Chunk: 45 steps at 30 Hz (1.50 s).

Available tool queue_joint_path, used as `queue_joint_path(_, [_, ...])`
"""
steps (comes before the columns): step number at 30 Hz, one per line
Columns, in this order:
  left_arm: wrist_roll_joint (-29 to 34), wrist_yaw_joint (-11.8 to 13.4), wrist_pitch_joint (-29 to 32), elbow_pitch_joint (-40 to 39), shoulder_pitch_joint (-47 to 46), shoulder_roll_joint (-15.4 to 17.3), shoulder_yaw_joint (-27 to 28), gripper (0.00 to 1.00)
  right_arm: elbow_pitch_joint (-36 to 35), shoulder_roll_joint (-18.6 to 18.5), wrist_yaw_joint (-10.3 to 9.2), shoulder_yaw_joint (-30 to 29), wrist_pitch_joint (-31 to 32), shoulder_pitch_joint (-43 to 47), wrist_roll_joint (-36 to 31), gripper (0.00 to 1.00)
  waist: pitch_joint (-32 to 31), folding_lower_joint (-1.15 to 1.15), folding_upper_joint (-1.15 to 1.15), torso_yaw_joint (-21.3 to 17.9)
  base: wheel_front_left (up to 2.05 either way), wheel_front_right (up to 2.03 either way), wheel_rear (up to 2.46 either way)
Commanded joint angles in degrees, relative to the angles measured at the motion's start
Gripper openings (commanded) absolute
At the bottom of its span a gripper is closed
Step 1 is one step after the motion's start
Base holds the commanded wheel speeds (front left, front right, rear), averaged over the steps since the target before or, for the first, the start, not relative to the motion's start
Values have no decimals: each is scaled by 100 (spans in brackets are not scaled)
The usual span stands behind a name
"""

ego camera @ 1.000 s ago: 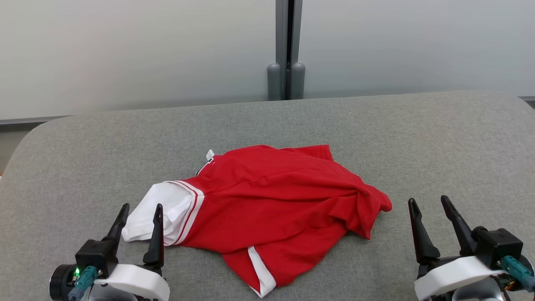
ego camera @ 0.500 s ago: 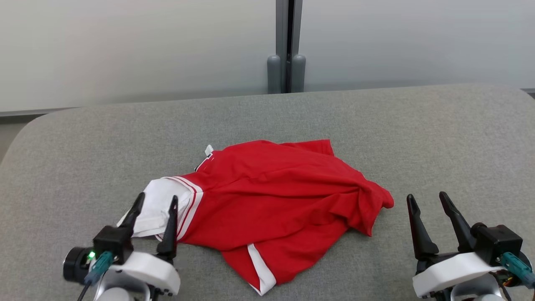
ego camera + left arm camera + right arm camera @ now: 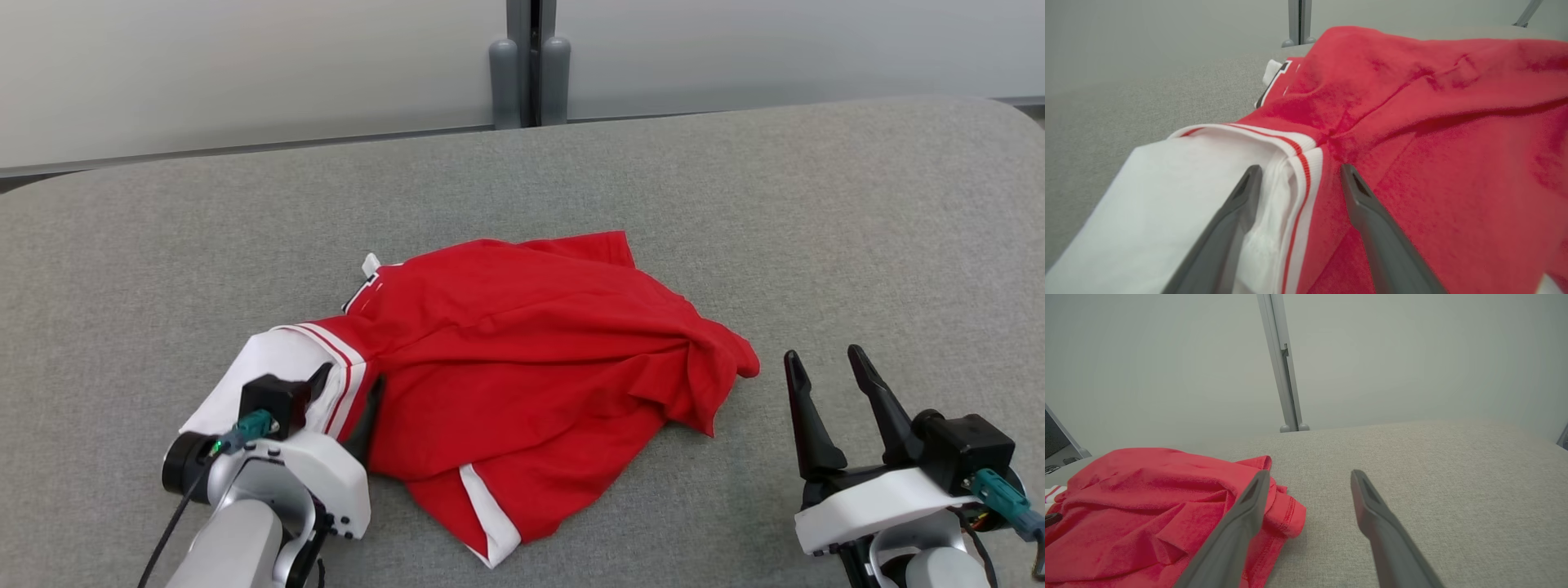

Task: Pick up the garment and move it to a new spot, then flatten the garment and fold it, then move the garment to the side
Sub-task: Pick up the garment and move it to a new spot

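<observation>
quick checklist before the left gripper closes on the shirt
1. Left gripper open: ok, fingers apart.
2. Left gripper at the white sleeve of the shirt: ok, one finger over white, one over red.
3. Right gripper open, clear of shirt: ok.
4. Shirt flat: not ok, crumpled.
5. Layers between left fingers: cannot tell.
6. Room on gray surface for a new spot: ok.

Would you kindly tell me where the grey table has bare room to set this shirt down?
Bare room: the far strip of the grey table, behind the red shirt; the right side, from the shirt's hem past the right claw; the far left, beyond the white sleeve. Crowded: the near left, where the open left claw straddles the sleeve seam.
</observation>
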Motion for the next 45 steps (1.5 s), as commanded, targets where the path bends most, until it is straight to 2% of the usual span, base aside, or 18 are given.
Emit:
queue_joint_path(1, [-46, -37, -102, 33, -173, 18, 26, 0, 35, -3, 0, -41, -54, -51, 11, 100, 53, 0, 0, -44, 0, 0, 0])
queue_joint_path(7, [-5, -52, -493, -331, -327, 47, 20, 0, 69, 14, 0, -113, -107, -84, 18, 100, 89, 0, 0, -5, 0, 0, 0])
queue_joint_path(12, [36, 27, -721, -1171, -411, 87, 61, 0, 51, 27, 0, -184, -126, -84, -20, 100, 62, 0, 0, 154, 0, 0, 0])
queue_joint_path(17, [36, 221, -684, -2181, -352, 142, 162, 0, 13, 36, 0, -201, -104, 2, 6, 100, -37, 0, 0, 470, 0, 0, 0])
queue_joint_path(18, [36, 221, -684, -2181, -352, 142, 162, 0, 13, 36, 0, -201, -104, 2, 6, 100, -37, 0, 0, 470, 0, 0, 0])
queue_joint_path(25, [111, 457, -558, -3629, -625, 271, 358, 0, -115, 42, 0, -296, -20, 102, 19, 100, -118, 0, 0, 1239, 0, 0, 0])
queue_joint_path(30, [235, 541, -346, -4219, -1132, 512, 578, 0, -211, 51, 0, -452, 40, 179, 1, 100, -133, 0, 0, 1836, 0, 0, 0])
queue_joint_path(33, [166, 487, -162, -4248, -1435, 665, 720, 0, -293, 54, 0, -512, 82, 183, -23, 100, -92, 0, 0, 2123, 0, 0, 0])
queue_joint_path(36, [14, 398, 9, -3935, -1820, 772, 866, 0, -375, 35, 0, -520, 154, 135, -44, 100, 1, 0, 0, 2345, 0, 0, 0])
queue_joint_path(40, [-162, 234, 92, -3107, -2397, 921, 1043, 0, -497, -34, 0, -461, 272, 11, -65, 100, 209, 0, 0, 2490, 0, 0, 0])
queue_joint_path(45, [-300, 210, -98, -1840, -3035, 1155, 1402, 0, -651, -153, 0, -373, 425, -139, -84, 100, 574, 0, 0, 2478, 0, 0, 0])
